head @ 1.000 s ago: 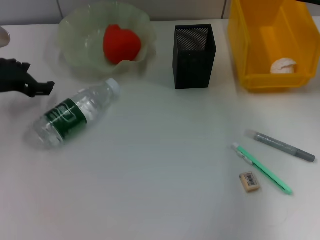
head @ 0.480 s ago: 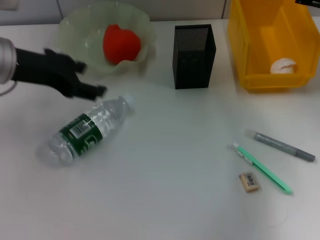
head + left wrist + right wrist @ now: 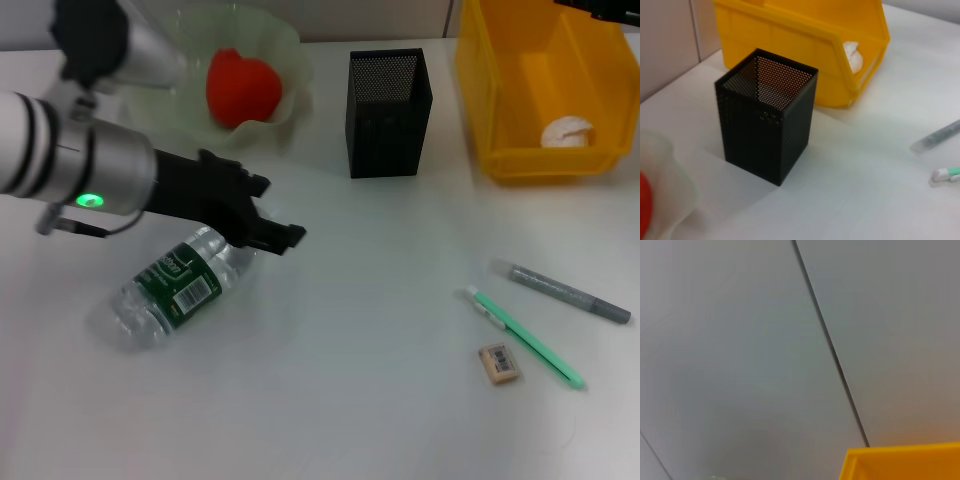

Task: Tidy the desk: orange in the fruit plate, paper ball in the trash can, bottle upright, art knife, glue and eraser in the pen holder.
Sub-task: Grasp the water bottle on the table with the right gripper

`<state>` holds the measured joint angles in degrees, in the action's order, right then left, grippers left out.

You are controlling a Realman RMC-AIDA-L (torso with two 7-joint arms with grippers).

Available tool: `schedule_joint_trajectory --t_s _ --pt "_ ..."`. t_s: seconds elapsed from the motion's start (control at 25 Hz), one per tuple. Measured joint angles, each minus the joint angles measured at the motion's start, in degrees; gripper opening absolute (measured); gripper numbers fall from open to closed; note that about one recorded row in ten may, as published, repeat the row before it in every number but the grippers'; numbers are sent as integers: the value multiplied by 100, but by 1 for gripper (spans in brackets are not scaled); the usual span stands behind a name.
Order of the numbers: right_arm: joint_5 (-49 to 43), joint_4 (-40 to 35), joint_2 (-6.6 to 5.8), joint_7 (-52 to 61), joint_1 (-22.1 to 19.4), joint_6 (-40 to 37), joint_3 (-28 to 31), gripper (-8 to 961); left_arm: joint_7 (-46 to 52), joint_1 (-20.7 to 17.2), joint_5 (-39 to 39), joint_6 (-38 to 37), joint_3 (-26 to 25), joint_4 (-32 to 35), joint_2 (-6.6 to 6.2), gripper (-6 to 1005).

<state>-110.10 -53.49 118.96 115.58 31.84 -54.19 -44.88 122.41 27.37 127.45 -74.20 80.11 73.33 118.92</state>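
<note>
One bottle (image 3: 172, 285) lies on its side on the desk (image 3: 340, 400), long axis diagonal, cap end up-right beneath the left gripper (image 3: 275, 235); base toward the near-left. The gripper's fingers are parted. Orange (image 3: 241, 87) sits in fruit plate (image 3: 285, 45). Eraser (image 3: 499, 363) lies far right.
</note>
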Motion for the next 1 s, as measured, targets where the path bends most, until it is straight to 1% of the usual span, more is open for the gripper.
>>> schedule_joint_trajectory --t_s 0.16,0.2,0.24,0.44,0.52,0.72,0.88,1.0 --pt "5 0 2 -1 -62 -33 7 702 128 77 26 500 521 -291 2 798" --pt "5 0 3 -1 -75 -34 7 702 128 77 26 500 521 -291 2 798" --pt "6 -1 4 -1 -85 -36 7 702 210 80 109 763 727 -347 1 798" --pt "7 -3 4 -16 -117 -41 6 703 424 -2 548 1531 1361 -261 0 798" --pt "7 0 4 -37 -126 -50 5 703 475 -16 698 1680 1509 -246 0 798" --pt "97 111 4 -109 -139 -95 5 703 689 3 1184 1928 1566 -311 6 798" --pt "360 265 2 -317 -146 -135 5 703 706 -57 1394 2247 1545 -290 4 798" --pt "440 303 -7 -352 -169 -214 7 703 704 -82 1452 2287 1498 -198 -17 798"
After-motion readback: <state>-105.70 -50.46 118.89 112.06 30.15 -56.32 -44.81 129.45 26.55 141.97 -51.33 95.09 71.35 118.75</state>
